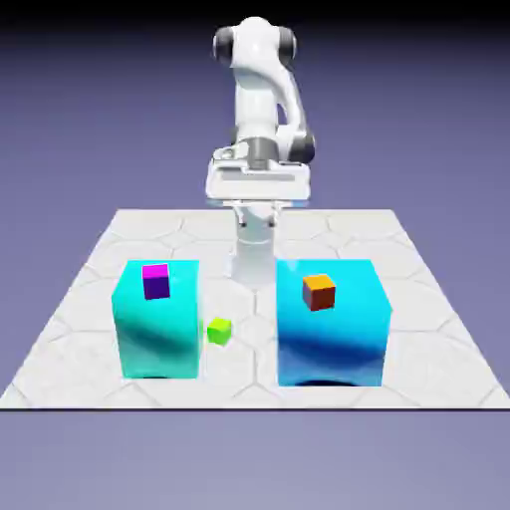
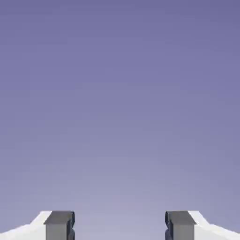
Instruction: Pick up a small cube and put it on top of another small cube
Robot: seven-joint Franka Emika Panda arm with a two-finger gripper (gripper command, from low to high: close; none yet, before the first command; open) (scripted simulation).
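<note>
No tiny yellow cube shows in either view; it is hidden or out of view. My gripper (image 1: pixel 257 187) hangs high above the table's far side, behind the two big cyan blocks and well above all the cubes. In the hand view the gripper (image 2: pixel 119 226) is open: its two grey fingertips (image 2: pixel 59 225) stand far apart with nothing between them, and only the plain blue-violet backdrop lies ahead.
A big cyan block (image 1: pixel 157 321) on the exterior view's left carries a small magenta-purple cube (image 1: pixel 155 281). A bigger blue-cyan block (image 1: pixel 332 324) on the right carries a small orange cube (image 1: pixel 319 291). A lime-green small cube (image 1: pixel 219 331) lies on the tiled table (image 1: pixel 70 339) between them.
</note>
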